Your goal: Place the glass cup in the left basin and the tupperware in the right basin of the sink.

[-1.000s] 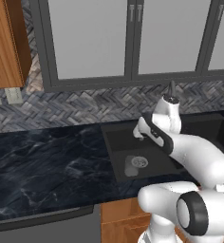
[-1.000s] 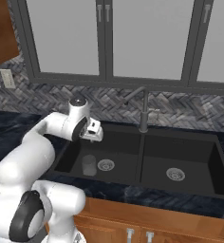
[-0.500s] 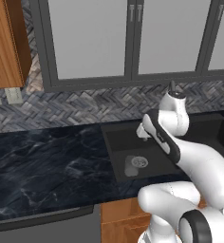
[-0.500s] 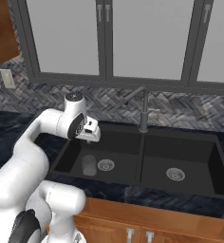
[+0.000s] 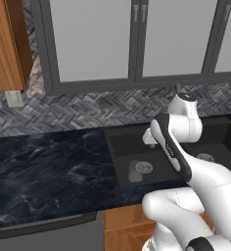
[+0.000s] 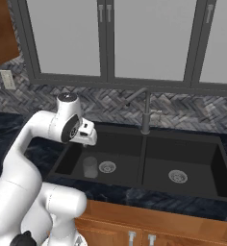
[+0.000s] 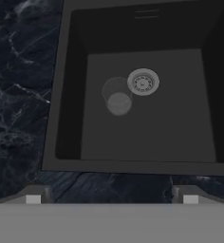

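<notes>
Base views flank sink (image 6: pixel 144 158) — hand view looks down

A small translucent grey glass cup (image 6: pixel 90 167) stands upright on the floor of the matte black sink's (image 6: pixel 145 169) left basin (image 6: pixel 120 158), just beside its round silver drain (image 6: pixel 107 166); the right basin (image 6: pixel 187 166) is bare.
</notes>
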